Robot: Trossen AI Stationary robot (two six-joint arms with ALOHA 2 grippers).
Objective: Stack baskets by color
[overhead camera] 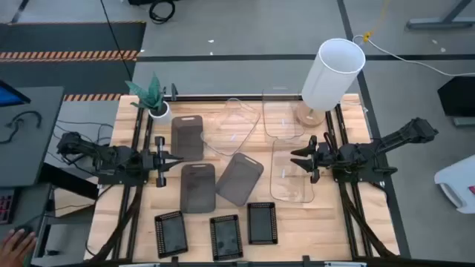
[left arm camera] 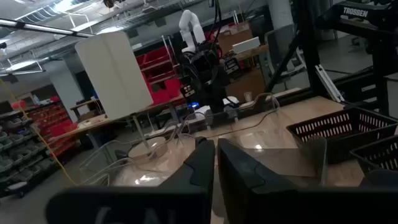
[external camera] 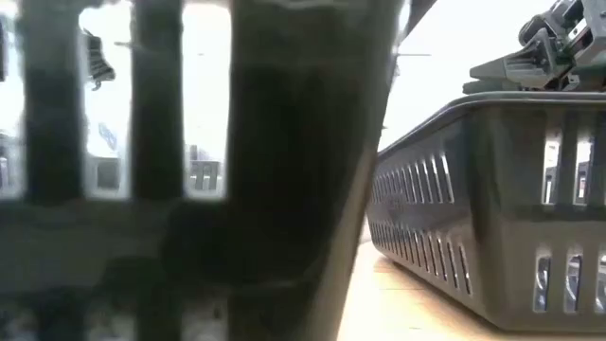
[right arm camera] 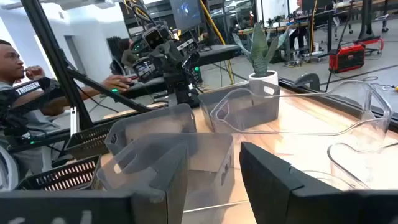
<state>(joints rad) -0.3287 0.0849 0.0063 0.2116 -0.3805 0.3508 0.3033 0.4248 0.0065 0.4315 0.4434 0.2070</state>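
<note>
Three smoky grey baskets stand upright left of centre: one far (overhead camera: 187, 137), one near (overhead camera: 197, 187), one tilted beside it (overhead camera: 239, 178). Clear baskets stand at the far middle (overhead camera: 231, 126), the far right (overhead camera: 284, 117) and the centre right (overhead camera: 291, 172). Three black mesh trays (overhead camera: 170, 232) (overhead camera: 225, 236) (overhead camera: 262, 222) line the near edge. My left gripper (overhead camera: 178, 159) (left arm camera: 214, 149) is shut and empty, pointing right between the two left grey baskets. My right gripper (overhead camera: 297, 159) (right arm camera: 212, 149) is open, pointing left above the centre-right clear basket.
A tall white cylinder (overhead camera: 334, 70) stands at the far right, and a small potted plant (overhead camera: 154, 100) at the far left. A black mesh tray (external camera: 473, 208) stands close before the low camera and blocks most of that view. People sit beyond the table's left side (right arm camera: 18, 62).
</note>
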